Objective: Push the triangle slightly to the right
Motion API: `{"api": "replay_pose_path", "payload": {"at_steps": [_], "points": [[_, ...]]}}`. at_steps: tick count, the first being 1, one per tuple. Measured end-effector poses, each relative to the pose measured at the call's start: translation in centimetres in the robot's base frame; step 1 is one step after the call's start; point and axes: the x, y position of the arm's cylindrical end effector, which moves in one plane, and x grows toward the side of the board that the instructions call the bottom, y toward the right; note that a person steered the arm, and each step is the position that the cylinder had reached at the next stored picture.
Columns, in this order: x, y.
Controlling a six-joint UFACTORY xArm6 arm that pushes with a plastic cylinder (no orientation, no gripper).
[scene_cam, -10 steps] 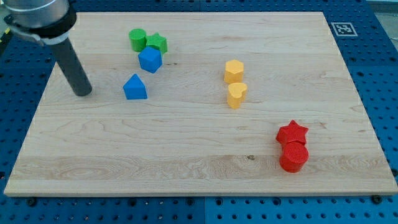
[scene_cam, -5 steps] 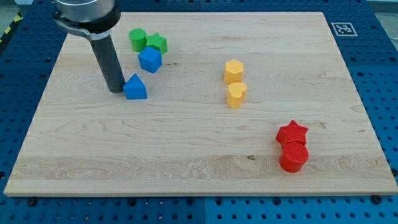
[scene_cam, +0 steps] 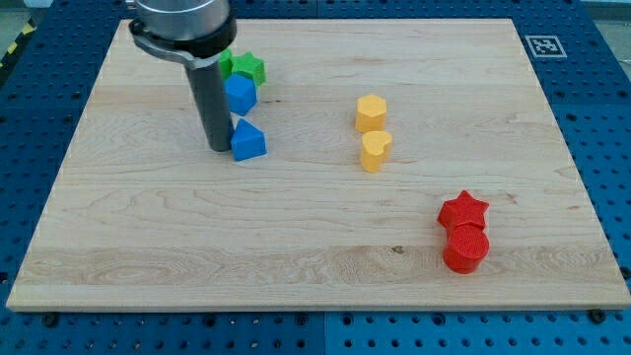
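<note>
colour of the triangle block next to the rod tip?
Blue. The blue triangle block sits just to the view's right of my tip, clearest in the camera view.

My tip (scene_cam: 220, 148) touches the triangle block (scene_cam: 248, 142) on its left. A cube (scene_cam: 240, 95) sits just above it, and a heart (scene_cam: 375, 151) lies well to its right on the bench (scene_cam: 296, 247).

A robotics lab: a wooden board (scene_cam: 315, 247) on blue perforated table (scene_cam: 611, 118), with a fiducial marker (scene_cam: 544, 45).
</note>
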Motion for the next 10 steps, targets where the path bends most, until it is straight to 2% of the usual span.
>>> {"api": "replay_pose_path", "payload": {"at_steps": [1, 2, 3, 4, 5, 6, 7, 10], "points": [[1.5, -0.2], [9.4, 0.1], [16.1, 5.5], [18.6, 10.4], [18.6, 15.2], [18.5, 24.2], [18.5, 28.6], [17.7, 28.4]]}}
